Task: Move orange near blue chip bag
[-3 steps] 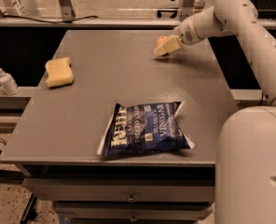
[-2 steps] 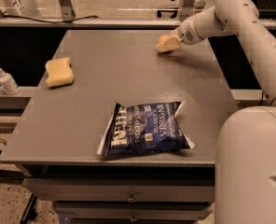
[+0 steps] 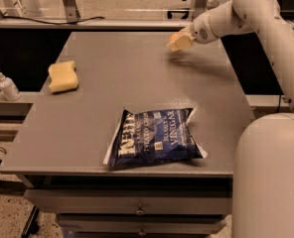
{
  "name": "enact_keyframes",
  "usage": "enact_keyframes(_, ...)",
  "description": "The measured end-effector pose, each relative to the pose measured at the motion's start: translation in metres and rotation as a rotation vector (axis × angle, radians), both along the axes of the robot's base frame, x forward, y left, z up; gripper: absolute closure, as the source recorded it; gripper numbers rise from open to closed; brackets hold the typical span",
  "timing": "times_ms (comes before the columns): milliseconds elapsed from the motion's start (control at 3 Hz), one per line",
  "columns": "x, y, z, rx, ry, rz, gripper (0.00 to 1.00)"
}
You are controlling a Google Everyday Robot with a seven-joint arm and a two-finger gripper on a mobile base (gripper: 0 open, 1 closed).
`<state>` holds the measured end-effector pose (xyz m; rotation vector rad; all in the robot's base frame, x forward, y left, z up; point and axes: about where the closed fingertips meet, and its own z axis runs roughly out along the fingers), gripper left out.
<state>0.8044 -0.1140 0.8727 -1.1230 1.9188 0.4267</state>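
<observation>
the pincer (image 3: pixel 179 42) is closed on the orange (image 3: pixel 173 35) just above the far right part of the table (image 3: pixel 87 118), well apart from the blue chip bag (image 3: pixel 154 138).

White lettering is printed on the blue chip bag (image 3: pixel 157 138), and it is seen running sideways, from the near edge of the bag toward the far edge. The largest word, along the bag's left edge, is read as "KETTLE", though its last letters are blurred. Beside it "POTATO CHIPS" is made out in smaller type. Further right "SEA SALT &" is set above a larger "VINEGAR". The gripper (image 3: pixel 178 42) is held low over the far right part of the table (image 3: pixel 127 83), well apart from the bag.
</observation>
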Motion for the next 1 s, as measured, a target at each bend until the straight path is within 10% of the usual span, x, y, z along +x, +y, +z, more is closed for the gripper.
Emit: enact_keyframes(1000,-0.073,-0.016,0.024,0.002,0.049,0.116,1.0)
